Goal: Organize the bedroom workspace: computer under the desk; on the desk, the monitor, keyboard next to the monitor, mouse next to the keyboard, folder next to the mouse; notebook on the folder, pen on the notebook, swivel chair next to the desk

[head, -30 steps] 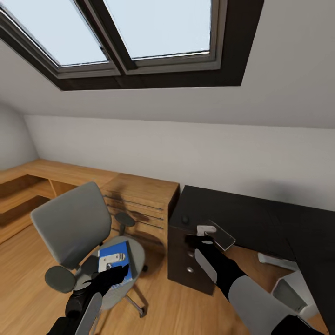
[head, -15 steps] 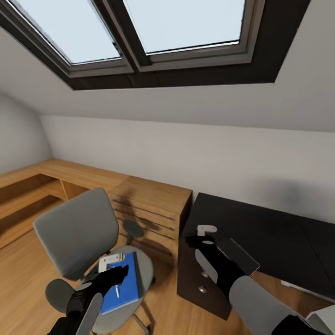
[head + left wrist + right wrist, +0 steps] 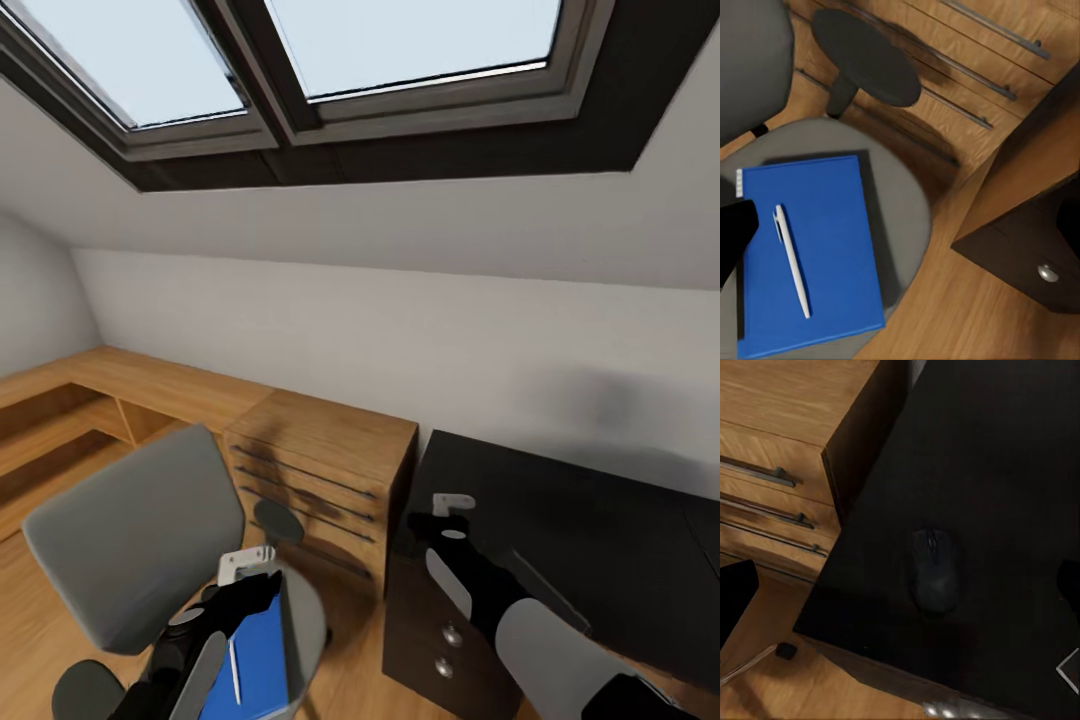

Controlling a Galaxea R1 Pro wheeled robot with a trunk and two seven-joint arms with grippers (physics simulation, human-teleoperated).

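Observation:
The swivel chair [image 3: 130,540] stands at lower left, its grey back toward the wooden cabinet. On its seat [image 3: 904,225] lies the blue folder [image 3: 825,247] with the white pen [image 3: 791,259] on top; both also show in the head view, folder [image 3: 262,665] and pen [image 3: 234,672]. My left gripper [image 3: 260,585] hovers open just above the folder. The black desk [image 3: 580,510] fills the right. My right gripper [image 3: 440,522] hangs open over the desk's near corner, above the black mouse [image 3: 934,570]. The dark notebook [image 3: 548,588] lies on the desk beside my right forearm.
A light wooden cabinet [image 3: 320,470] with drawer rails stands between chair and desk, and low wooden shelving [image 3: 70,400] runs along the left wall. The desk's drawer unit [image 3: 440,640] faces me. A skylight sits in the sloped ceiling. Wooden floor [image 3: 945,307] lies between chair and drawer unit.
The camera has moved nearer, so chair and desk look larger and lower in the picture. Both grippers hold the same open pose; the pen now shows on the folder.

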